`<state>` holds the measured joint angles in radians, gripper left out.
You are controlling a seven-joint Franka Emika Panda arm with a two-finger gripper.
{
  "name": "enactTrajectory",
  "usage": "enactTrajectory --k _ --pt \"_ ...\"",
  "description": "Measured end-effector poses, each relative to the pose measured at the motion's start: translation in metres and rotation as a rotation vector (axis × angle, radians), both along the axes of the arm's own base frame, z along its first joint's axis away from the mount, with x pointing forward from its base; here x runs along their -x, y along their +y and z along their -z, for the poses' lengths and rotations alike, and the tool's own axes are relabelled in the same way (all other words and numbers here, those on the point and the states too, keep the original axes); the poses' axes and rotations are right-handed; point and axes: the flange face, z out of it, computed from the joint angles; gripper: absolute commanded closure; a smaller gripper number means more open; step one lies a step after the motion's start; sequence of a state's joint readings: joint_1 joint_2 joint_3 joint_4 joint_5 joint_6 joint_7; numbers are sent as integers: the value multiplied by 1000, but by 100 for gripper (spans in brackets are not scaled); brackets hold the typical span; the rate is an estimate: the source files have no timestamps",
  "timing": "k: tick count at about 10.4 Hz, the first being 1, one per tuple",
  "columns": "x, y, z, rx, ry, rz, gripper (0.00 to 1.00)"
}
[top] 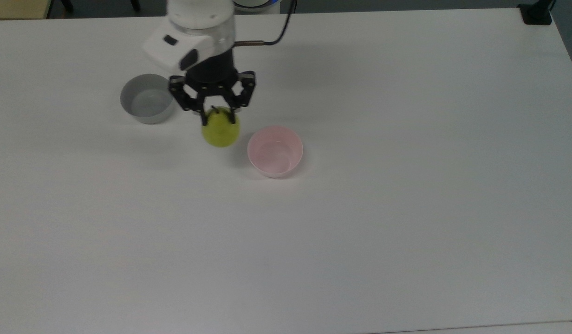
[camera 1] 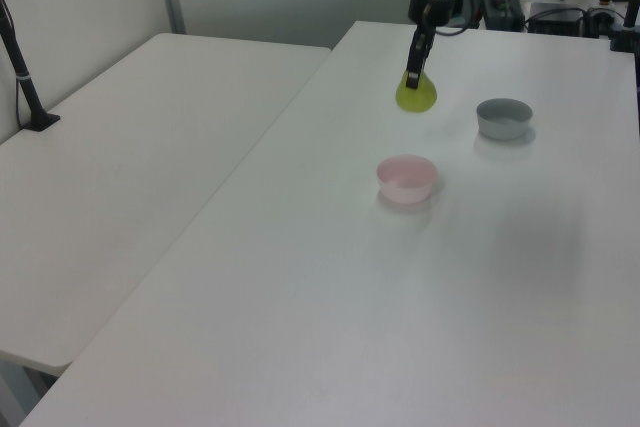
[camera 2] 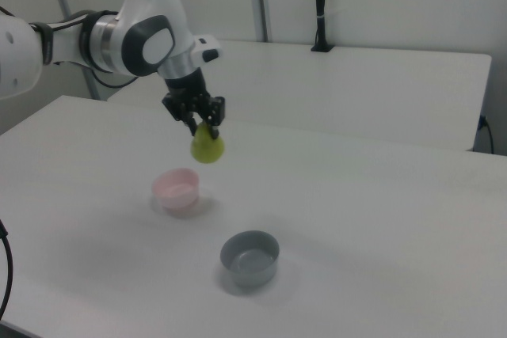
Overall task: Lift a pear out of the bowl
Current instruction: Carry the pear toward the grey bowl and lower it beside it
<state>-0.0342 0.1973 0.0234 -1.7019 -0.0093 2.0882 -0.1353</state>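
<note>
The yellow-green pear (top: 220, 130) (camera 1: 416, 96) (camera 2: 207, 147) hangs in the air, high above the table. My gripper (top: 217, 117) (camera 1: 411, 77) (camera 2: 203, 128) is shut on its top, near the stem. The pale pink bowl (top: 275, 151) (camera 1: 407, 178) (camera 2: 177, 188) stands empty on the white table, below the pear and off to the top view's right of it.
A grey straight-sided bowl (top: 147, 98) (camera 1: 503, 118) (camera 2: 249, 257) sits empty to the top view's left of the gripper. The white table (top: 360, 222) spreads wide and bare around both bowls. A second white table (camera 1: 130, 147) adjoins it.
</note>
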Motion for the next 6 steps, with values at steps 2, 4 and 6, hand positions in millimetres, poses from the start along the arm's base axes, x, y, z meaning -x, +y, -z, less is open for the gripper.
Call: enactTrajectory --k 2,4,6 --pt "2 -51 -3 25 -4 -12 100" --pt "7 -98 0 48 4 -43 100" --pt "15 -143 5 64 17 -64 100"
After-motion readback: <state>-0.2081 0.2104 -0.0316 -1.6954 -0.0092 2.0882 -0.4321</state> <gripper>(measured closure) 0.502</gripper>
